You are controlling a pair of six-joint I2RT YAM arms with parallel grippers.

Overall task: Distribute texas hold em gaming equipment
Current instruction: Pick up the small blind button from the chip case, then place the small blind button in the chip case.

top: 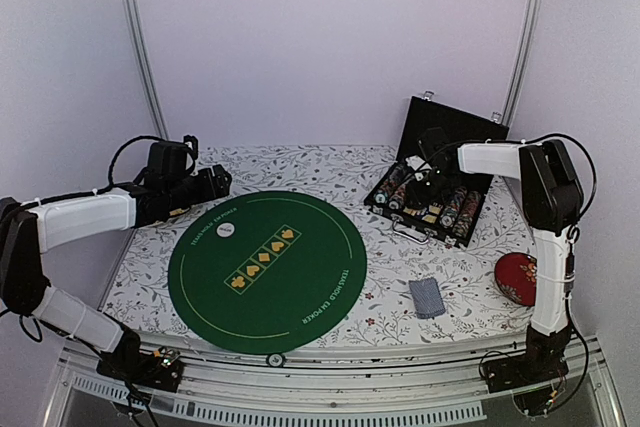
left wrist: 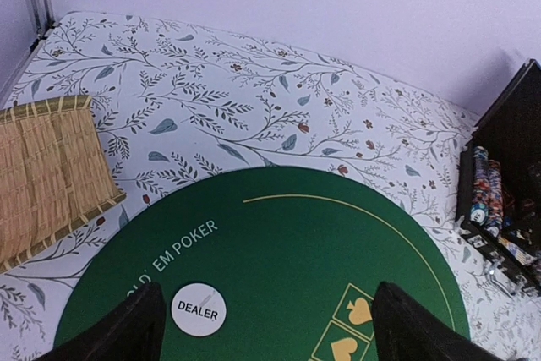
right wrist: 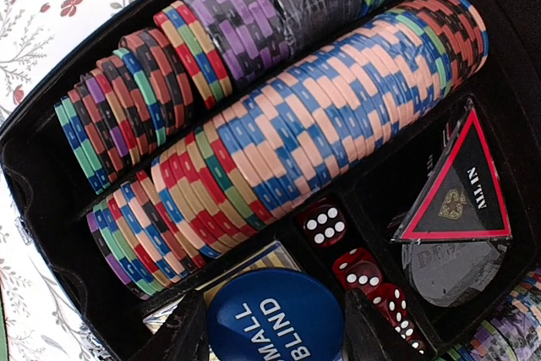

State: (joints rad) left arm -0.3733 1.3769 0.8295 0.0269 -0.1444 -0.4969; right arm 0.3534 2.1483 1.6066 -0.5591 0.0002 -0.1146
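My right gripper (right wrist: 276,340) hangs over the open black chip case (top: 455,132) and is shut on a round blue SMALL BLIND button (right wrist: 275,314), one finger against each side of it. Rows of striped multicolour poker chips (right wrist: 338,107) fill the case, with red dice (right wrist: 325,224) and a triangular ALL IN marker (right wrist: 461,183) beside them. My left gripper (left wrist: 266,336) is open and empty above the far left part of the round green poker mat (top: 300,277). A white DEALER button (left wrist: 199,309) lies on the mat just inside my left finger. A blue-grey card deck (top: 427,297) lies to the right of the mat.
A tan bamboo mat (left wrist: 46,171) lies at the table's left edge beside the green mat. A red round cushion-like disc (top: 517,278) sits at the near right. The case lid stands upright at the back right. White walls close in the table.
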